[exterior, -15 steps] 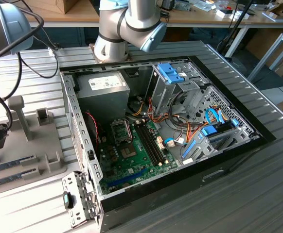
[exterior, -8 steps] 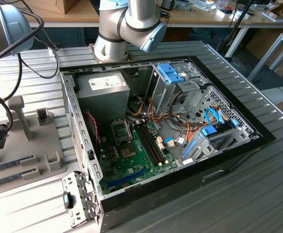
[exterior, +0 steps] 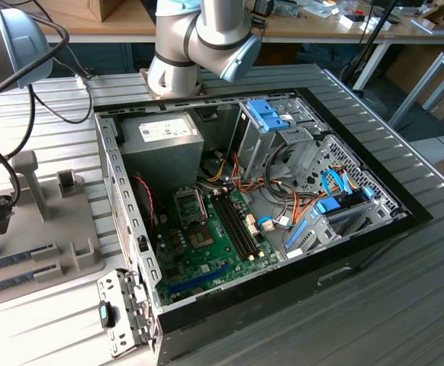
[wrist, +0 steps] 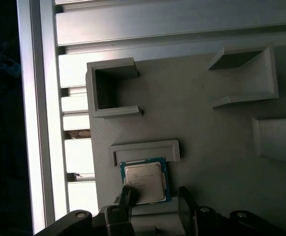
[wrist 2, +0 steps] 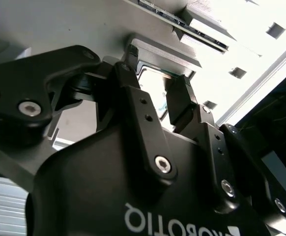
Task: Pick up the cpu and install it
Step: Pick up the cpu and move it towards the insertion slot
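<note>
Black gripper (wrist 2: 155, 78) housing crowds the second wrist view, its two fingers (wrist 2: 133, 93) reaching away from the lens toward a bright square patch with a sliver of green rim, which I take to be the cpu (wrist 2: 154, 91). In the first wrist view the cpu (wrist: 144, 182) lies flat, metal top up, on a grey moulded fixture tray (wrist: 207, 162). One edge is butted against a raised ledge (wrist: 144, 147). That ledge looks made to keep the chip square and in a known spot, so that the fingers (wrist: 126, 195) can come down on either side of it without hunting. The fingers stand apart, set about as wide as the chip. One tip overlaps the chip's near corner in the picture, and the other stands just off the opposite edge with bare tray showing between. Whether the first tip actually touches I cannot tell, but nothing is clamped and the chip rests on the tray, not lifted. In the exterior view the fixture tray (exterior: 69, 236) sits on the slatted bench (exterior: 405, 290) at the exterior view's left, beside the open computer case (exterior: 313, 282). Inside the case the motherboard (exterior: 207, 244) lies face up with its socket (exterior: 191, 204) exposed near the frame's centre, well apart from the chip. By my reading, the pick-up is at the point of straddling the chip, with no grasp made yet.
</note>
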{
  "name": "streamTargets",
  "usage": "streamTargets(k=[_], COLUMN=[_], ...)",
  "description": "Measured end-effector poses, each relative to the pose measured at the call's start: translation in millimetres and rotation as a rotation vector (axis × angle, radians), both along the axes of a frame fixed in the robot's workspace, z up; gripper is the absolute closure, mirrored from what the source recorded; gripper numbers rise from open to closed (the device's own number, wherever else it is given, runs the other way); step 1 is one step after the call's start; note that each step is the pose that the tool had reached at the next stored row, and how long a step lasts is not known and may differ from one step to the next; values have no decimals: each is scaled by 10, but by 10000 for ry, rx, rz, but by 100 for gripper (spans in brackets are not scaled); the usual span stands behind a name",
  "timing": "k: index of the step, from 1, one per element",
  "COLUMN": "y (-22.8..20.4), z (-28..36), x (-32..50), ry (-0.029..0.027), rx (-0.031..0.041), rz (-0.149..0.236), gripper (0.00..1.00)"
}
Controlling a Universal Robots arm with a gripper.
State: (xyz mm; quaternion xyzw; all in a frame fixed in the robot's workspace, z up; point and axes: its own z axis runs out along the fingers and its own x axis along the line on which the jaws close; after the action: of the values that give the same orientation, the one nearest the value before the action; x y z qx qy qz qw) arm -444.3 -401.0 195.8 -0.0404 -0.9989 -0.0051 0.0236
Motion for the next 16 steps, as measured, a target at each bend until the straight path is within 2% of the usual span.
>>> streamTargets(k=[16], y=[0], z=[-29], x=[0], ry=[-1], rx=[0], rz=[0], gripper=[51])
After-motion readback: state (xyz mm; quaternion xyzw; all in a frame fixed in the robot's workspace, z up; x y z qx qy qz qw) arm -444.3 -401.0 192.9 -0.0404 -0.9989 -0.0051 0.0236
